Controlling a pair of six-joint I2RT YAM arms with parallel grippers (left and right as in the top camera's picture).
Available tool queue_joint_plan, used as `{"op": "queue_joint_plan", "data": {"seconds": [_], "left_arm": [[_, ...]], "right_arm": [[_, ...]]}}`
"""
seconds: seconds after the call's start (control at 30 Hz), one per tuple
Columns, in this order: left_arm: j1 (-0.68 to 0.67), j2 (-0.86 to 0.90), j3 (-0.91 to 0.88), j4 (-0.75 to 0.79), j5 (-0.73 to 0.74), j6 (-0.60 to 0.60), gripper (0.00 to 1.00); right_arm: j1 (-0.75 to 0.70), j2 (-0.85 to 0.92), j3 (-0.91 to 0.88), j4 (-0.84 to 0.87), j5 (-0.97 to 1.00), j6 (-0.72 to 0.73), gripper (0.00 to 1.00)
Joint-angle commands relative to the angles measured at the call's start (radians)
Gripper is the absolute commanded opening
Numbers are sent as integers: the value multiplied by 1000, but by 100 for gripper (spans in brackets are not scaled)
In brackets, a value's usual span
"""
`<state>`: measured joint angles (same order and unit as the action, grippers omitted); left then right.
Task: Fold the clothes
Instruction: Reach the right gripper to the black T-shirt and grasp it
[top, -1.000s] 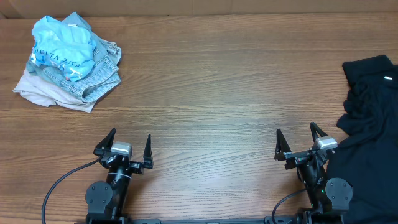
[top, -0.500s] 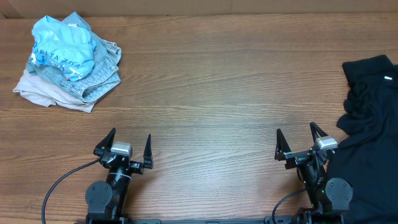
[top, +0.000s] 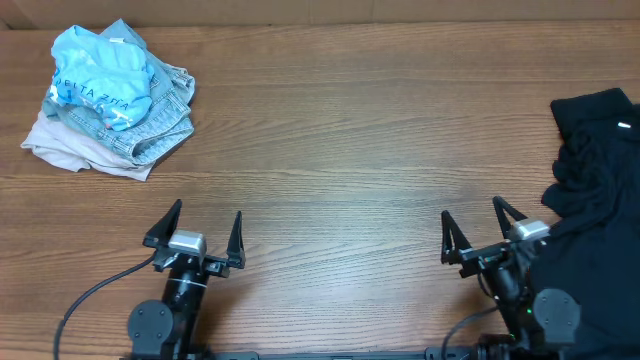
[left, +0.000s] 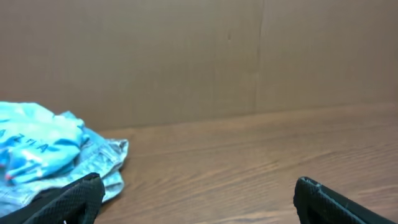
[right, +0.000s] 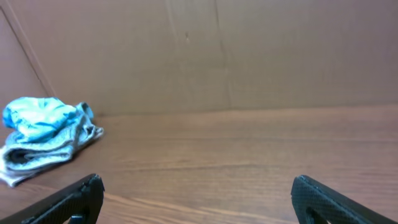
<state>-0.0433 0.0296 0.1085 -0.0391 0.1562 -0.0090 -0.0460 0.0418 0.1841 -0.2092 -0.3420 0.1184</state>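
Gaping wide and empty, both pairs of jaws hang well above the counter. Black clothes lie heaped just right of the right jaws, 1 white label showing, unreadable.

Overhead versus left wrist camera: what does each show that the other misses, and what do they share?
Only overhead: the heap of crumpled black fabric T-shirts at the table's right edge, the open right end effector near it, and the beige cloth under the far-left pile. Only left wrist: the face of the brown board wall with its vertical seam. Both: the light blue printed garment lying on the folded denim piece, the wooden table, and the open left end effector, holding nothing.
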Motion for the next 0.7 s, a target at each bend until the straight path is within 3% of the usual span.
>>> {"op": "queue_joint_plan", "data": {"seconds": [0.0, 0.17, 0.43, 0.57, 0.67], "left_arm": [[10, 76, 185, -92, -50, -32, 100], [10, 321, 465, -290, -128, -40, 100], [10, 865, 1011, -689, -130, -39, 100], [10, 1080, 1239, -842, -103, -39, 100], [10, 1190, 1348, -925, -101, -35, 100]], "right_arm": [[-5, 113, 205, -130, -11, 20, 100], [-5, 414, 474, -372, -19, 20, 100], [-5, 1021, 941, -678, -69, 14, 100], [-23, 1233, 1079, -713, -9, 23, 100], [-85, 1374, 1135, -686, 191, 208, 100]]}}
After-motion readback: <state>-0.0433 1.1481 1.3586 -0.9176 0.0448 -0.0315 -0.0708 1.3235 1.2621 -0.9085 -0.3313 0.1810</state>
